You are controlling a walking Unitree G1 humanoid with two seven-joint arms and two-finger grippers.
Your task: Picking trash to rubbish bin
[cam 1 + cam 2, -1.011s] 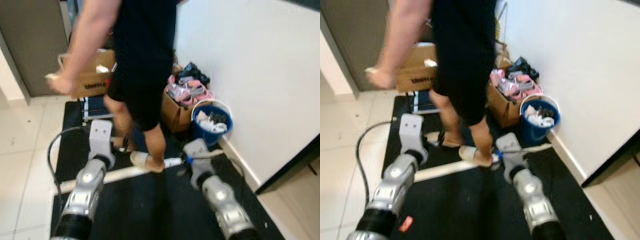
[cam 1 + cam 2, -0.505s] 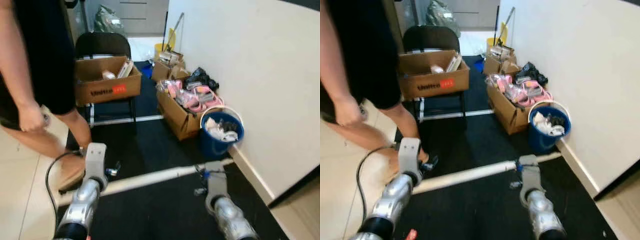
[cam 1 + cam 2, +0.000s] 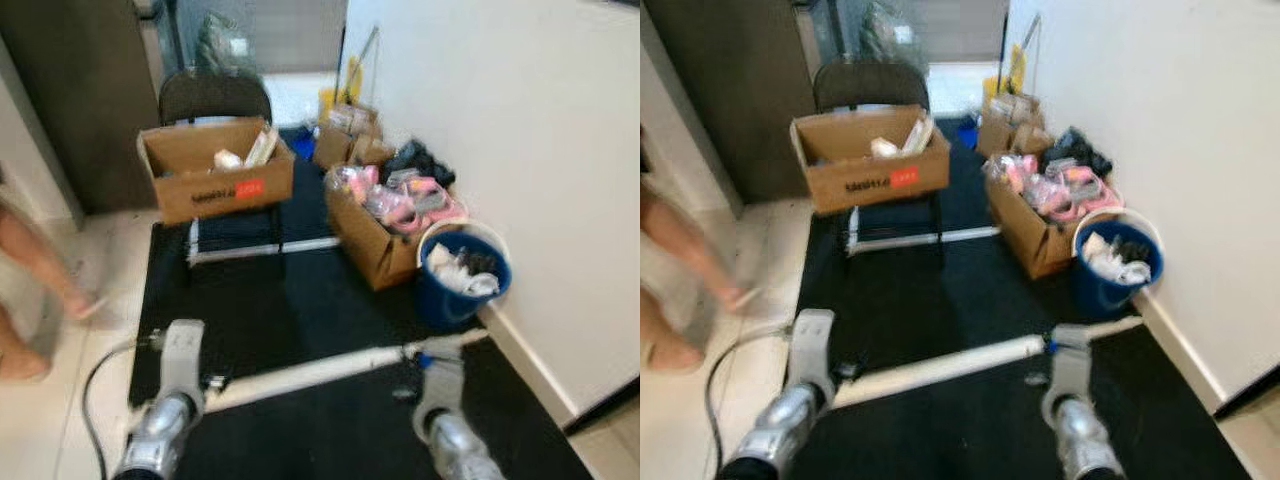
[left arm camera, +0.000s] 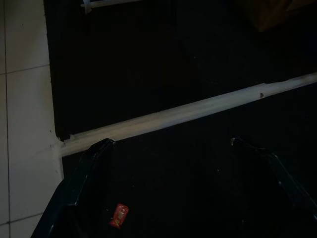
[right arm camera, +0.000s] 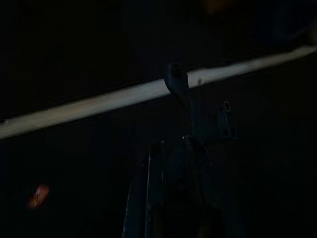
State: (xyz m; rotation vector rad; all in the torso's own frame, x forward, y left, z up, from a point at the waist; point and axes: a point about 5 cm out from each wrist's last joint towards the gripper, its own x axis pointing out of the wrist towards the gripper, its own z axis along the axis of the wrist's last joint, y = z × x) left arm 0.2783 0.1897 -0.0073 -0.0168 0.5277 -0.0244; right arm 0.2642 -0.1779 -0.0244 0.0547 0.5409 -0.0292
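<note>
A blue rubbish bin (image 3: 455, 292) with a white rim and crumpled trash inside stands against the white wall on the right. A small red wrapper (image 4: 119, 215) lies on the black mat (image 3: 290, 310) below my left arm; it is a faint red spot (image 5: 37, 196) in the dark right wrist view. My left gripper (image 4: 171, 143) hangs open over the mat with nothing between its fingers. My right gripper (image 5: 176, 82) looks shut on a dark object, whose tip is over a pale strip of floor between two mats.
A cardboard box (image 3: 215, 170) rests on a folding chair behind the mat. A second box (image 3: 385, 235) with pink items stands beside the bin. A person's legs (image 3: 30, 290) are at the far left on the tiles. A cable (image 3: 95, 390) loops near my left arm.
The person who stood on the mat in front of me has walked off to the left. The view has shifted, and both arms hang lower than before.
</note>
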